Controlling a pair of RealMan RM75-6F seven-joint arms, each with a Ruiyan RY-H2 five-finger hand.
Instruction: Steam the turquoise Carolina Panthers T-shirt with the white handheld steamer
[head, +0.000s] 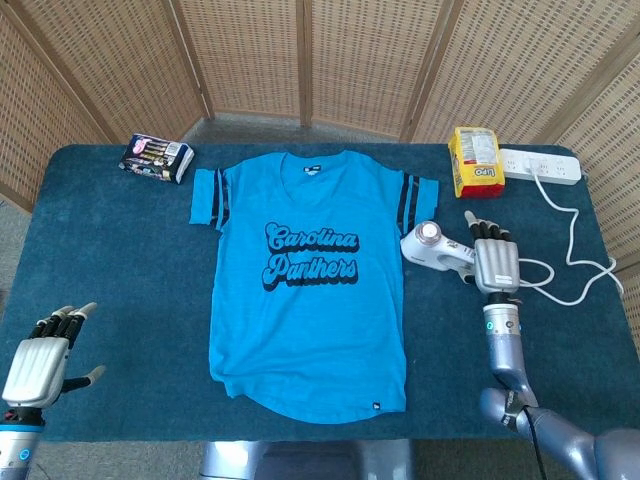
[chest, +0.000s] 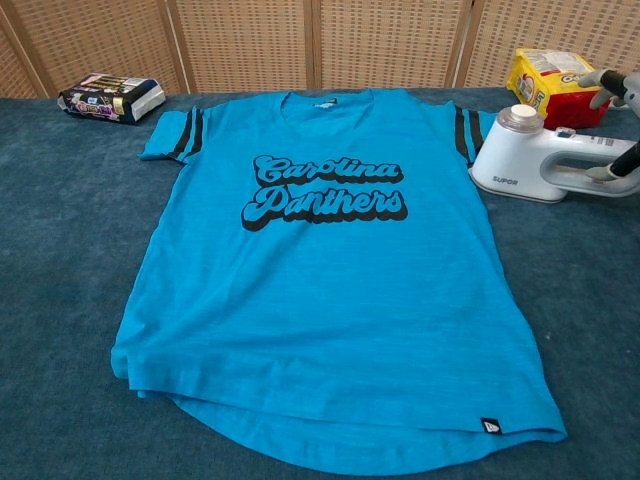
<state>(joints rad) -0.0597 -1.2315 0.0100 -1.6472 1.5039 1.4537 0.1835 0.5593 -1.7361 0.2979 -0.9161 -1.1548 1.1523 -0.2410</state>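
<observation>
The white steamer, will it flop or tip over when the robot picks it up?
The white steamer looks like hard plastic, so probably stiff, not floppy. Its bulky head could dip if lifted by the handle. Its cord trails behind and may tug.

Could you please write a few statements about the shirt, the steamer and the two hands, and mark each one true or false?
1. The shirt lies flat, print side up. True.
2. The steamer stands on the shirt. False: it lies on the table beside the shirt's sleeve.
3. The right hand is at the steamer's handle. True, though whether it grips the handle cannot be told.
4. The left hand holds the shirt's hem. False: it holds nothing, with its fingers apart, well away from the shirt.
5. A yellow packet lies next to a white power strip. True.
</observation>
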